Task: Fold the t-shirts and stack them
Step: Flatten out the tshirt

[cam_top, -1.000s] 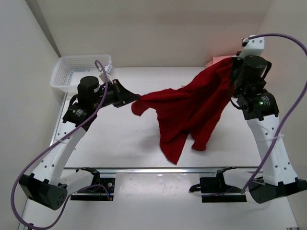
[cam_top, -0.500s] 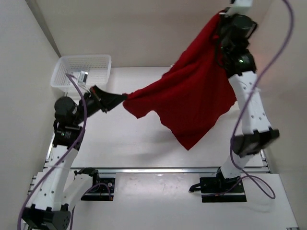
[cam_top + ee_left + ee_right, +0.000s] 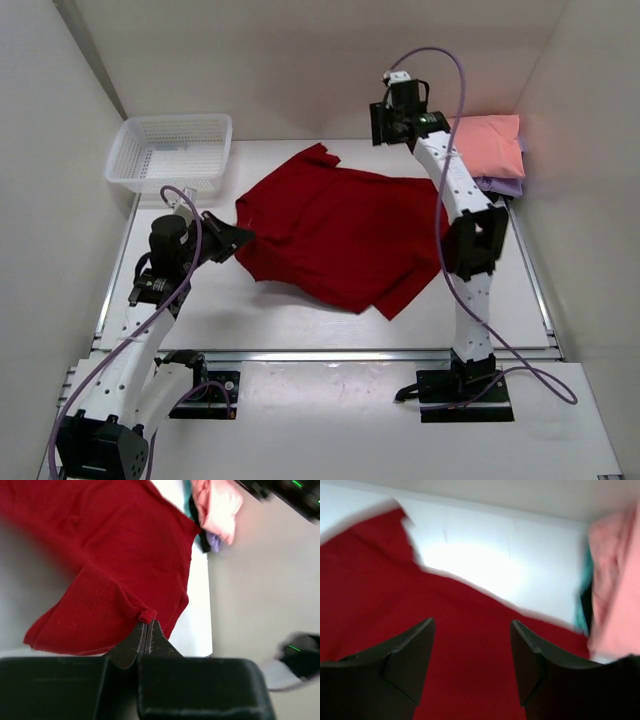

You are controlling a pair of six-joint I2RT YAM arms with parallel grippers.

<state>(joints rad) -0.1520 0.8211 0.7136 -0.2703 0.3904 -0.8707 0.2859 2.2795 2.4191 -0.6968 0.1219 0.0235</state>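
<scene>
Dark red t-shirt (image 3: 335,235) lay rumpled across the table (image 3: 250,300) centre, folded stack (image 3: 490,145) far right. Left gripper (image 3: 147,625) pinched its left edge; right gripper (image 3: 472,625) hung spread, empty, over the far edge — best to pull the cloth flat before folding.

2 white arms (image 3: 472,310) w/ blk joints (image 3: 470,245), purple cables (image 3: 437,51).
</scene>
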